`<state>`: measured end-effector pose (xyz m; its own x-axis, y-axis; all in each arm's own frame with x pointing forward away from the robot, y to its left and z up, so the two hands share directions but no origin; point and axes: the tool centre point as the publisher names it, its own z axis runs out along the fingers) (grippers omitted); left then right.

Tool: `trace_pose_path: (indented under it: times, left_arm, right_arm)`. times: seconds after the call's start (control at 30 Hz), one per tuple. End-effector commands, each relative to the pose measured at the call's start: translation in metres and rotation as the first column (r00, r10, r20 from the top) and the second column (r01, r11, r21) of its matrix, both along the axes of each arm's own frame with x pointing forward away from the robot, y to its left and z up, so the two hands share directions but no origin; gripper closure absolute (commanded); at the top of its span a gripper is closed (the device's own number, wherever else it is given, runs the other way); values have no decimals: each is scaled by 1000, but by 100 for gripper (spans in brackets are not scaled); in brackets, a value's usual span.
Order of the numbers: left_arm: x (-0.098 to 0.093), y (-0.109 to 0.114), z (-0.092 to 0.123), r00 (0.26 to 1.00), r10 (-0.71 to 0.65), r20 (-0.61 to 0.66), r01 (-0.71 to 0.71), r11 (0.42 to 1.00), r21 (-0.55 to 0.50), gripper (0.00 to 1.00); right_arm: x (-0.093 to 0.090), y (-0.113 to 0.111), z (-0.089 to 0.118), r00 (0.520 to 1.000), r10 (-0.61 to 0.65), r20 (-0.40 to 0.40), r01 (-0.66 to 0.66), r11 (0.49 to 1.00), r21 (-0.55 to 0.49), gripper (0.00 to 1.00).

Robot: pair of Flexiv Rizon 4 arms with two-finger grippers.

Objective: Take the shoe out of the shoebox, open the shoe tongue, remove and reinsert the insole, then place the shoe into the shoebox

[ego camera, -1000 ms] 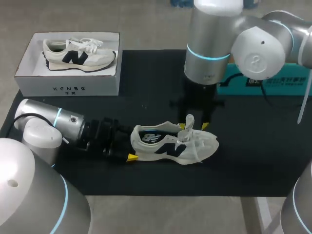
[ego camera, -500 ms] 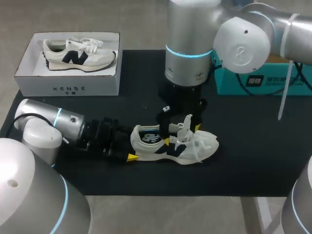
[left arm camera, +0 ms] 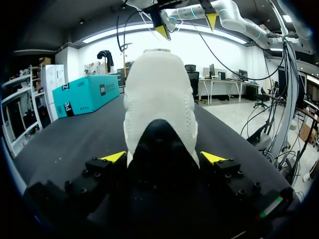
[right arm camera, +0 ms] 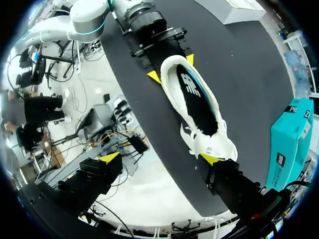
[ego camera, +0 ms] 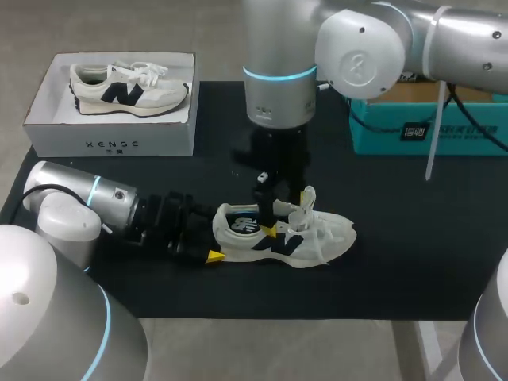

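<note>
Now the right arm has swung in from 1 o'clock toward 12, bringing the right gripper over the shoe — fingers spread wide, holding nothing, poised above the laces. The shoe has not shifted: it lies near 6 o'clock on the table, heel pinched by the left gripper, with the shoebox at 10 o'clock. Taking out the insole looks imminent.

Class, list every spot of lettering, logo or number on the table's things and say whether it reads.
Shoebox front wall: one row of spaced capitals, legible; a brand name, not quoted.
Shoe on the table: dark side logo; white logo on its insole.
Teal box: label too small to read.
</note>
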<state>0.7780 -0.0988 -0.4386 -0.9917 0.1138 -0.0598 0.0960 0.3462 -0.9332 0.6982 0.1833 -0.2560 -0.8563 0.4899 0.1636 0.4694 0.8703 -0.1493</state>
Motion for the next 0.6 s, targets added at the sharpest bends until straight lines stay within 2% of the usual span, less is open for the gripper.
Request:
trace_pose_path:
  times: [0.03, 0.1, 0.3, 0.6]
  left_arm:
    - [-2, 0, -2, 1000, 2, 2, -2, 1000, 1, 100]
    - [-2, 0, -2, 1000, 2, 2, -2, 1000, 1, 100]
    - [-2, 0, -2, 1000, 2, 2, -2, 1000, 1, 100]
    - [-2, 0, -2, 1000, 2, 2, -2, 1000, 1, 100]
  right_arm:
    - [8, 20, 0, 714, 697, 66, -693, 717, -74, 0]
    - [11, 24, -1, 687, 722, 80, -719, 692, -70, 0]
    - [17, 26, -11, 669, 728, 151, -729, 682, -54, 0]
    - [26, 25, -18, 709, 666, 233, -689, 724, 27, 0]
